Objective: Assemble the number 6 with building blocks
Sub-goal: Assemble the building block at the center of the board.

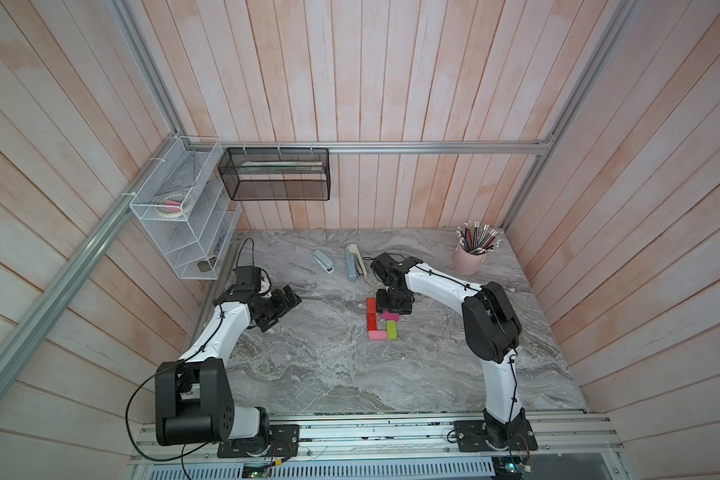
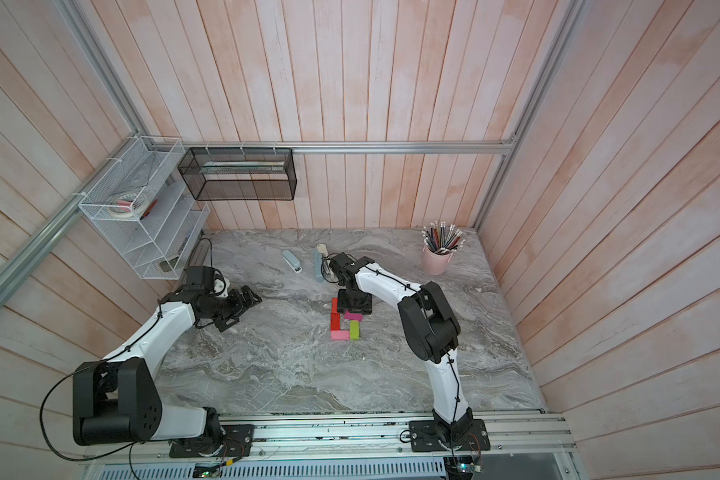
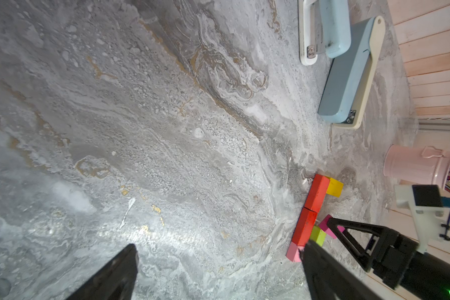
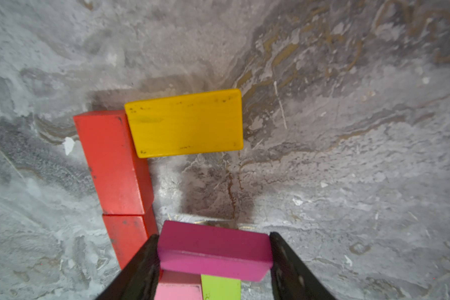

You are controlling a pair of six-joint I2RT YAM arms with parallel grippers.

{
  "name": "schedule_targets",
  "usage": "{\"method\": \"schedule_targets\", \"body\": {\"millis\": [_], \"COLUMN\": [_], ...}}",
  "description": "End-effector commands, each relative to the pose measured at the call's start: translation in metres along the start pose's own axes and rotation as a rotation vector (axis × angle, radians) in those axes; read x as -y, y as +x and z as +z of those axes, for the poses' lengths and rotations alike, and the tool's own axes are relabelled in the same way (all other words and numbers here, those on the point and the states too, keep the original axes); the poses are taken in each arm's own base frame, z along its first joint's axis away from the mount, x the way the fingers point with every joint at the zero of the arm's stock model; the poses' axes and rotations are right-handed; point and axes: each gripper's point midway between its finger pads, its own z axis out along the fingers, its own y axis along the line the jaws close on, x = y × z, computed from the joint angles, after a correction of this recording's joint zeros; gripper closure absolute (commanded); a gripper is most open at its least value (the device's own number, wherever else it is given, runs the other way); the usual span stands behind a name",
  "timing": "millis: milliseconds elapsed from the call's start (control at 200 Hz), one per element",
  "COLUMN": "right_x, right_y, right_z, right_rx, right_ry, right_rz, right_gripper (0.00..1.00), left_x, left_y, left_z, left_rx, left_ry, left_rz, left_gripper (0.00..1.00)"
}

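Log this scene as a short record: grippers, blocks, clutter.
right gripper: shut on magenta block
left gripper: open, empty
spine: far red block and near red block, end to end
top bar: yellow block, against far red block
base: light pink block, lime green block
clutter: small stapler, long stapler, pencil cup

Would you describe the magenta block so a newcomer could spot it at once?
On the table, find the blocks beneath the right arm. The magenta block sits gripped in the right end effector, beside the red blocks. It alone is magenta, darker than the pink block.
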Motion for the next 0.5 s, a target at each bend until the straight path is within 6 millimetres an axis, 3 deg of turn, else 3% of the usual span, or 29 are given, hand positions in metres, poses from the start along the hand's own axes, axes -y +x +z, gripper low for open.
{"method": "schedule_targets", "body": {"millis": [0,495], "right_x": [0.0051,0.0102], "right_y": [0.0054,0.0060], "right_z": [0.0154,0.0231], "right_rx": [-0.036,-0.048], "right_ry": [0.019,0.025], "right_rz": [-0.005,0.008], "right_gripper": [0.35,0.34], "left_x": [0.0006,0.0017], "left_y": [-0.0042,-0.0052], "left_z": [-0.0080,-0.0088], "left_rx": [0.025,0.027], "left_ry": [-0.011,-0.010], "left_rz": [-0.002,-0.005], "left_gripper": [0.00,0.00]}}
